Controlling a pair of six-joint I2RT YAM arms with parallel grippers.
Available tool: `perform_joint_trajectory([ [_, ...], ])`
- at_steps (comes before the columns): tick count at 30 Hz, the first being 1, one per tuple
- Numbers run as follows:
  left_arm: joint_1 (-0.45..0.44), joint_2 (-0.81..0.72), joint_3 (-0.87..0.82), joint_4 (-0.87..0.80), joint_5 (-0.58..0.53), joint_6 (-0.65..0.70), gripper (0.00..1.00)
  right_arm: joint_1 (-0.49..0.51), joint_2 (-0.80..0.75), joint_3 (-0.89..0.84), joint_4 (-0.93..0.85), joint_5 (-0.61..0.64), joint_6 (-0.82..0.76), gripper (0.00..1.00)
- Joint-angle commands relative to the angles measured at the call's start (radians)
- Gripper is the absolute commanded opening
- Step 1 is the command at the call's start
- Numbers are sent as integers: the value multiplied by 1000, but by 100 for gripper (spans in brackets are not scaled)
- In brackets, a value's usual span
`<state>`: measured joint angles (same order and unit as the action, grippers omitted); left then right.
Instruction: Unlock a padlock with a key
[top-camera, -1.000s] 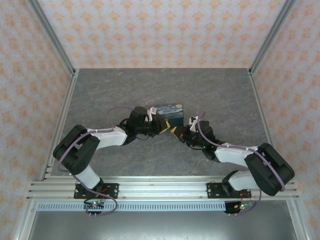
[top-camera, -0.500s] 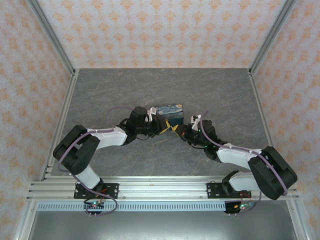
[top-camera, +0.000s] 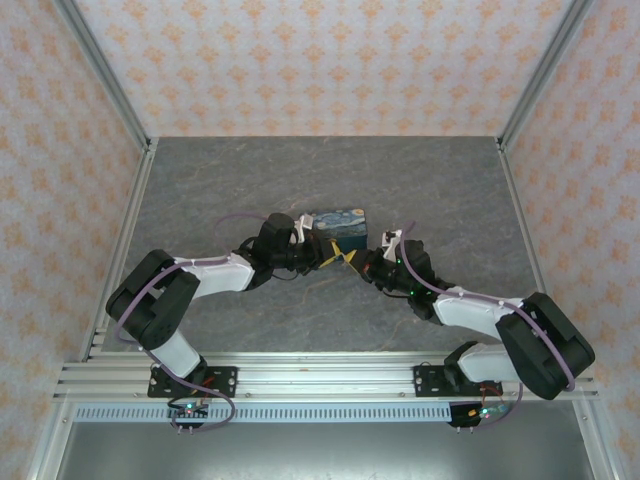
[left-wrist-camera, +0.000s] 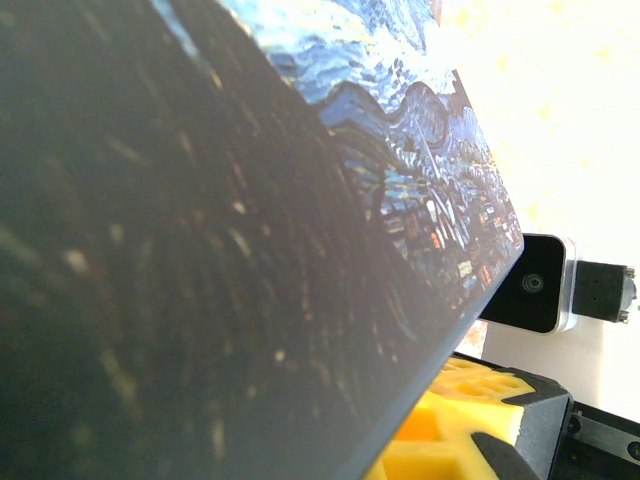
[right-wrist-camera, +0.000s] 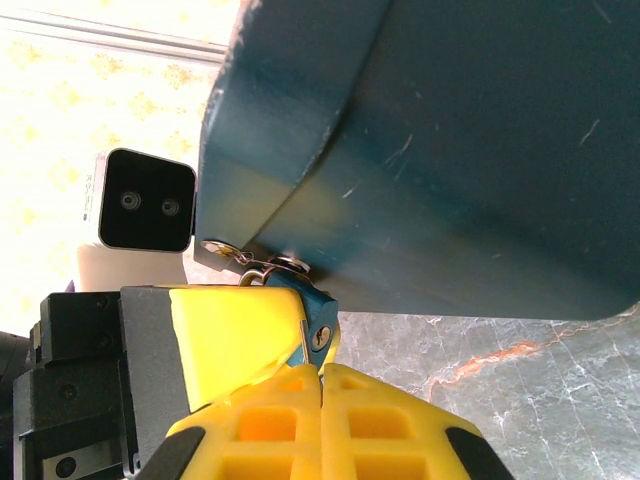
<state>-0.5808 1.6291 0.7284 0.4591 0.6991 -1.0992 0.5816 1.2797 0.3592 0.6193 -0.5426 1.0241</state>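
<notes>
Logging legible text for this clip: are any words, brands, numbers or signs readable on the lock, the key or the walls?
None readable.
The padlock carries only a keyhole, no lettering.
The key has no legible marking on the bit of metal in view.
The wallpaper shows a repeating ornament, not text.

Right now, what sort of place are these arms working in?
Probably a lab test cell rather than a home: a grey stone-look tabletop, aluminium frame rails along the near edge, and orange-patterned wallpaper panels closing it in.
</notes>
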Motion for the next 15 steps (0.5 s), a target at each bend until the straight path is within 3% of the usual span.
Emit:
perform_joint_trajectory([
  [1,-5,-44,19,0,3,12,0,-4,-8,-11,-10,-11,-19,0],
  [15,-5,-39,23,0,4,13,0,-2,22,2,-11,-20,-20,0],
])
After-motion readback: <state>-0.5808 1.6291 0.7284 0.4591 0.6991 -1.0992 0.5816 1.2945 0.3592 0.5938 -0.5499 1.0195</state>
